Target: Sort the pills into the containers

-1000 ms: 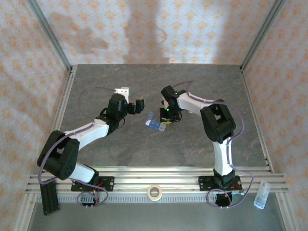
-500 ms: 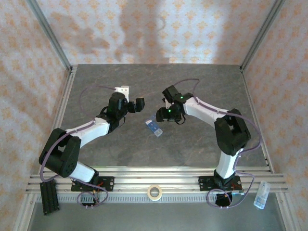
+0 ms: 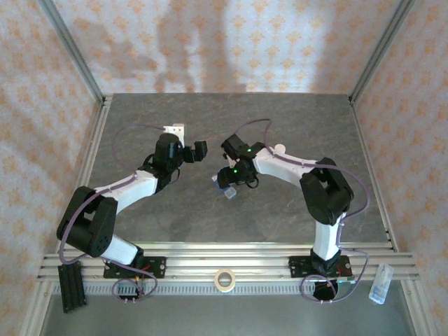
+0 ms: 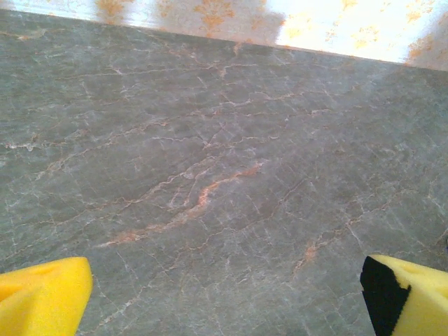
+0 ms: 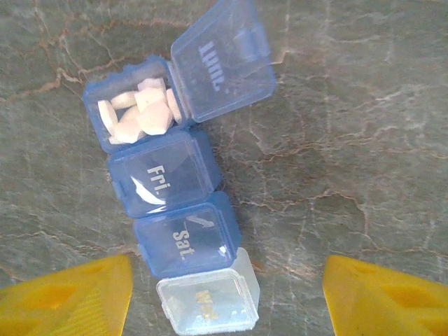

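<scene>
The containers point(image 5: 164, 183) are a strip of joined blue boxes marked Fri. and Sat., with a clear end box point(image 5: 208, 302). The top box stands open, its lid point(image 5: 222, 59) flipped back, and several white pills point(image 5: 136, 112) lie inside. My right gripper point(image 5: 229, 283) hangs open above the strip. Its yellow fingers point(image 5: 66, 297) stand either side of the clear end and touch nothing. In the top view that gripper point(image 3: 229, 180) is over the containers point(image 3: 225, 191) at mid-table. My left gripper point(image 3: 201, 150) is open to the left of them, over bare stone point(image 4: 224, 175).
A white bracket point(image 3: 176, 131) stands behind the left arm, and a small white round object point(image 3: 280, 148) lies behind the right arm. A tape roll point(image 3: 224, 280) sits on the front rail, with a clear plastic piece point(image 3: 379, 283) at the far right. Patterned walls enclose the table.
My right gripper has opened and swung left and nearer, ending over the strip. The strip has shifted slightly toward the front. The left arm has barely moved.
</scene>
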Robot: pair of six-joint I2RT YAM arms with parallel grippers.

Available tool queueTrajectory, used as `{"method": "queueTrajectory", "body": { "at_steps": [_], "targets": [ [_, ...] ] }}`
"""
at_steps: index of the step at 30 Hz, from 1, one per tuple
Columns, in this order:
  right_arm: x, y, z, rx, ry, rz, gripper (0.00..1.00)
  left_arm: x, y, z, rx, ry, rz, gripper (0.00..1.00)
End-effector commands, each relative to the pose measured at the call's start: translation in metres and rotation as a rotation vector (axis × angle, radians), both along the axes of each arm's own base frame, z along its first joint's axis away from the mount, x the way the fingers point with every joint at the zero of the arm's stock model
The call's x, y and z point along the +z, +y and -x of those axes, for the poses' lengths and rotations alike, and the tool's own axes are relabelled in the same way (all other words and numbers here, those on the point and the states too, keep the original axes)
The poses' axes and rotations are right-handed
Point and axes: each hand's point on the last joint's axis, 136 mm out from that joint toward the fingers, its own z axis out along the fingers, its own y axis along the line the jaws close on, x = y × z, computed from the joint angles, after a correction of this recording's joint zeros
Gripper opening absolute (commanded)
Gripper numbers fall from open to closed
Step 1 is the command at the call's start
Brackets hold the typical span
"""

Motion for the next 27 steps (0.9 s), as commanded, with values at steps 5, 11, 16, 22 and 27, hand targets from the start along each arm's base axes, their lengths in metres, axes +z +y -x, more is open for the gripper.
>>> {"method": "queueTrajectory", "body": {
  "at_steps": [5,11,16,22,27],
  "targets": [
    [-0.012,0.004,0.0,0.052,-0.027,0.084,0.72,0.013,0.007,-0.008,0.019,-0.031,0.02,1.0],
    [-0.021,0.007,0.001,0.057,-0.016,0.097,0.72,0.012,0.008,-0.008,0.021,-0.029,0.026,1.0],
    [-0.026,0.007,0.0,0.06,-0.008,0.106,0.69,0.011,0.009,-0.009,0.024,-0.029,0.029,1.0],
    [-0.017,0.005,-0.003,0.066,-0.033,0.119,0.73,0.011,0.008,-0.008,0.019,-0.026,0.037,1.0],
    [0.002,-0.001,-0.014,0.062,-0.091,0.137,0.78,0.011,0.007,-0.008,0.012,-0.023,0.042,1.0]
  ]
}}
